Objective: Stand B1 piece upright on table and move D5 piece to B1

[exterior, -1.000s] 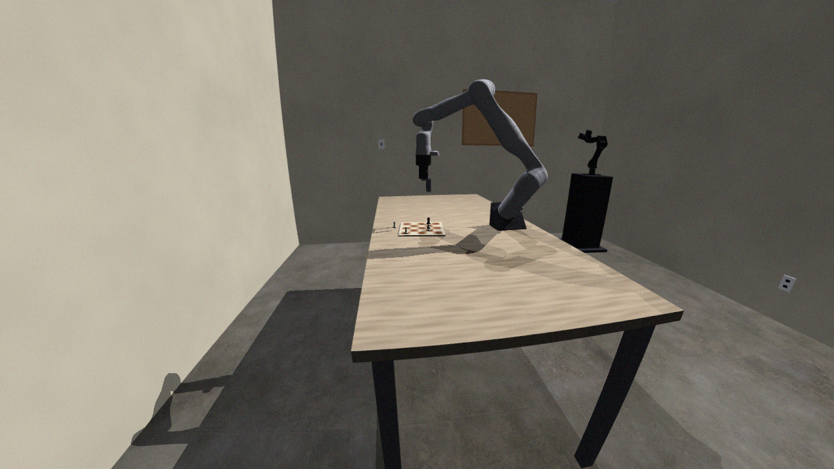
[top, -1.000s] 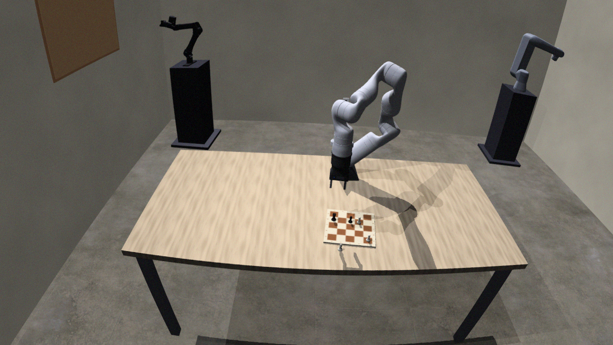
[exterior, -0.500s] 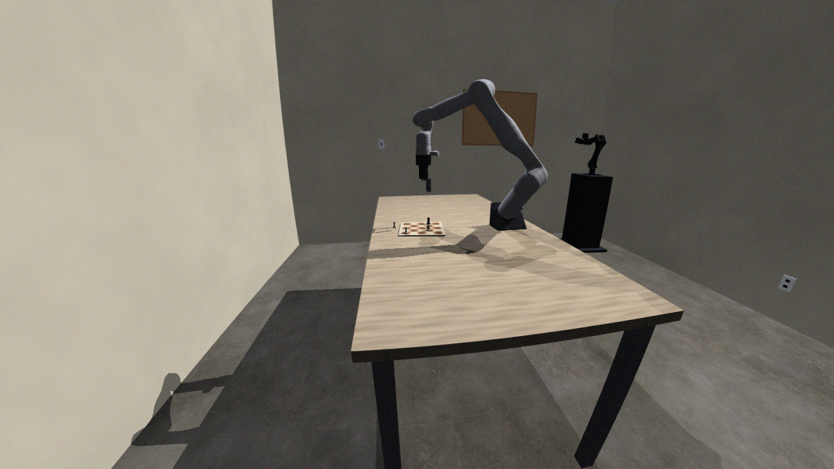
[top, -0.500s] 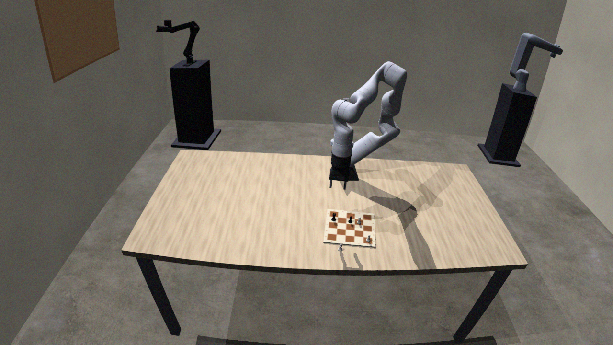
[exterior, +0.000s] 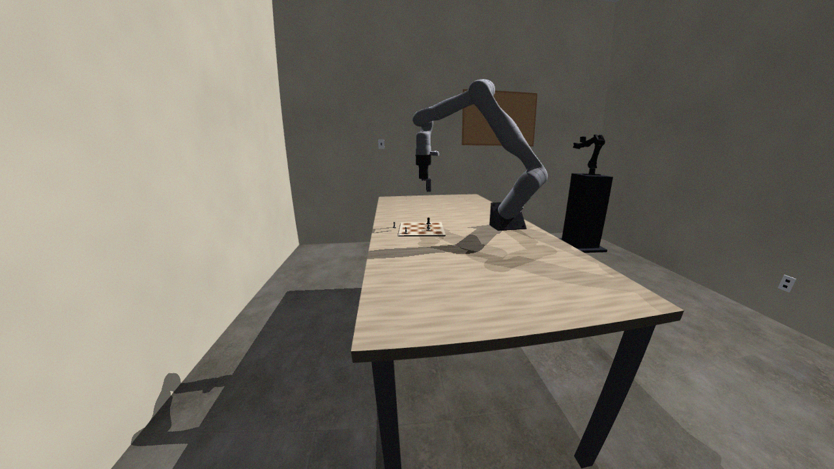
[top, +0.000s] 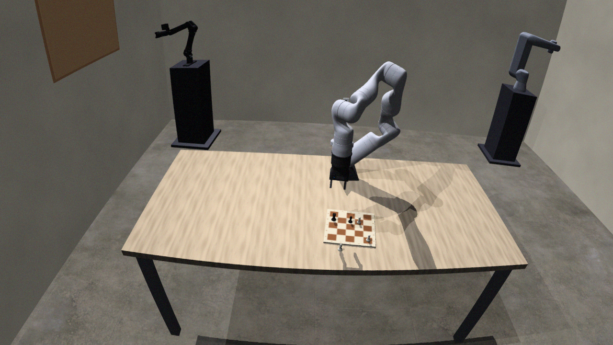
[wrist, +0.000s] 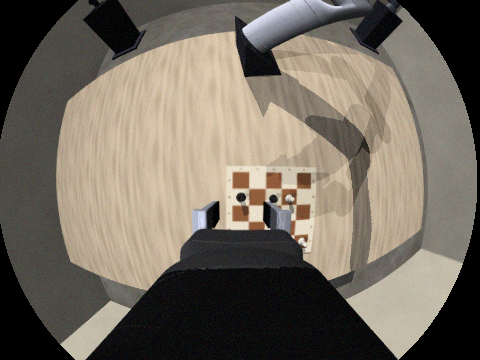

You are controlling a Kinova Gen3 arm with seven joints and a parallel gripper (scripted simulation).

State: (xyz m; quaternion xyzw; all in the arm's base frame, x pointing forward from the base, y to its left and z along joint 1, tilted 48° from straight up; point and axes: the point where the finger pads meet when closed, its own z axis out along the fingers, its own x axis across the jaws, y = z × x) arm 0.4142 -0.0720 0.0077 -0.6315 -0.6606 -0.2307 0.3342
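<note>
Gripper's (top: 338, 184) (exterior: 428, 185) (wrist: 241, 216) wide open, so I'd center it over the dark edge piece (top: 334, 217) (exterior: 428, 221) (wrist: 241, 197), probably D5's, and descend dead straight.
</note>
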